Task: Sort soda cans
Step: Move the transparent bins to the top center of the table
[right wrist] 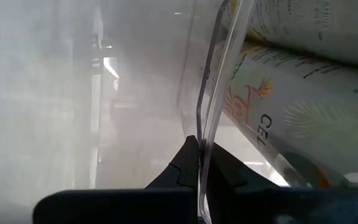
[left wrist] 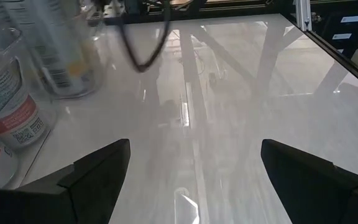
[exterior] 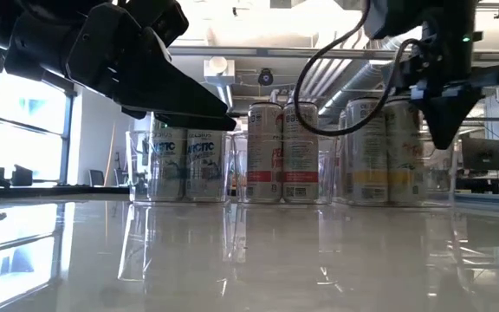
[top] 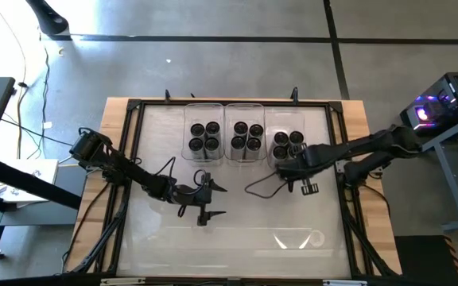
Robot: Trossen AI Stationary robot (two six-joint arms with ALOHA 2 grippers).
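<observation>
three clear plastic bins are set side by side at the far edge of the table [top: 237, 230]. the left bin [top: 190, 119] holds four soda cans [top: 204, 136], the middle bin [top: 230, 115] holds four, and the right bin [top: 272, 119] holds about four; all are upright with dark tops. in the low view the cans are seen through the bin walls: blue-and-white labels at left [exterior: 186, 165], red-and-white in the middle [exterior: 280, 156], yellow-and-white at right [exterior: 384, 156].

the right claw [top: 286, 170] is placed at the near wall of the right bin. in the right wrist view its fingers [right wrist: 188, 163] are seen pressed together on the bin's clear rim [right wrist: 211, 93], the thin wall being pinched between them; a yellow-labelled can [right wrist: 291, 118] is seen just behind that wall, inside the bin.

the left claw [top: 207, 201] is held above the bare table, near the middle and in front of the left and middle bins, apart from them. its fingers [left wrist: 101, 169] are spread wide and nothing is held between them. a looped dark cable [top: 262, 187] is seen hanging by the right arm.
</observation>
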